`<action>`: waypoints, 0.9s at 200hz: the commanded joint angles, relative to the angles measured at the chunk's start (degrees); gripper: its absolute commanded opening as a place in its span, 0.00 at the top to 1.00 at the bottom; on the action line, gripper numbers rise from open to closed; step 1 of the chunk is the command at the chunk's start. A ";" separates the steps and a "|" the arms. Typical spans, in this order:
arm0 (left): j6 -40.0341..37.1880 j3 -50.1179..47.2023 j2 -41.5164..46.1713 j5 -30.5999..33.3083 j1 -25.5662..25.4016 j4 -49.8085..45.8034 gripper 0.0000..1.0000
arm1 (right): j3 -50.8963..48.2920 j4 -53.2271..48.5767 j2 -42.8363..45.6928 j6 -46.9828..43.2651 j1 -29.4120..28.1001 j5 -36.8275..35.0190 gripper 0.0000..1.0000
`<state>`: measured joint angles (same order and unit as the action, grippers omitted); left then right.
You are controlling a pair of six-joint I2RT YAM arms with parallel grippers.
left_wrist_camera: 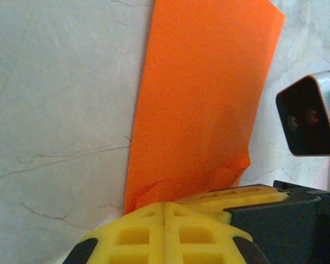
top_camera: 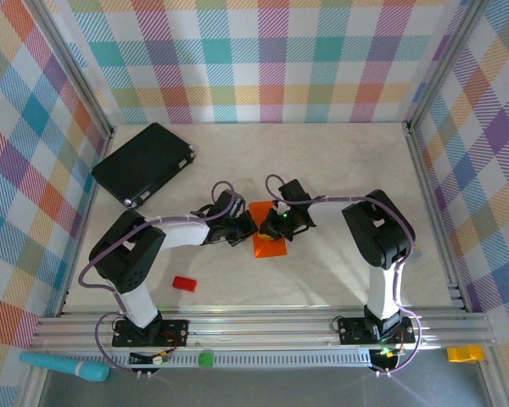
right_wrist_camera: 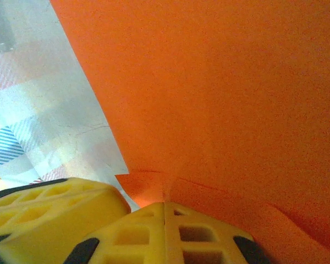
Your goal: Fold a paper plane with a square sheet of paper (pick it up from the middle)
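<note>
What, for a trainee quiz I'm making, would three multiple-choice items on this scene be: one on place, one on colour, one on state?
1. The block lies: A) on the paper; B) near and left of the paper; C) in the far right corner.
2. The paper is: A) blue; B) green; C) orange.
3. The left gripper is: A) shut on the paper; B) wide open; C) holding the block.

Answers: 1 B, it sits apart from the paper, nearer and leftward. 2 C, it is bright orange in all three views. 3 A, its fingers meet with the paper's edge pinched between them.
</note>
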<state>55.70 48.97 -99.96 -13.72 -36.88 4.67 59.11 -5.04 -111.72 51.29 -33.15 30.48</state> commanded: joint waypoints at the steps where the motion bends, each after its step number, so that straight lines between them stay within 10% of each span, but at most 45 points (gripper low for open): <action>1: 0.20 -0.43 -1.88 1.32 -0.82 -1.39 1.00 | -3.65 -9.68 -6.53 1.32 0.27 -12.33 1.00; 180: -5.56 4.64 -5.69 5.41 -0.91 -13.38 1.00 | 1.80 -5.70 2.83 -7.87 0.50 -4.57 0.95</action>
<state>51.92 53.39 -102.98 -10.98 -37.28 -2.11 60.20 -9.15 -107.46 45.50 -32.99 26.96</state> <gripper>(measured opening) 0.044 0.056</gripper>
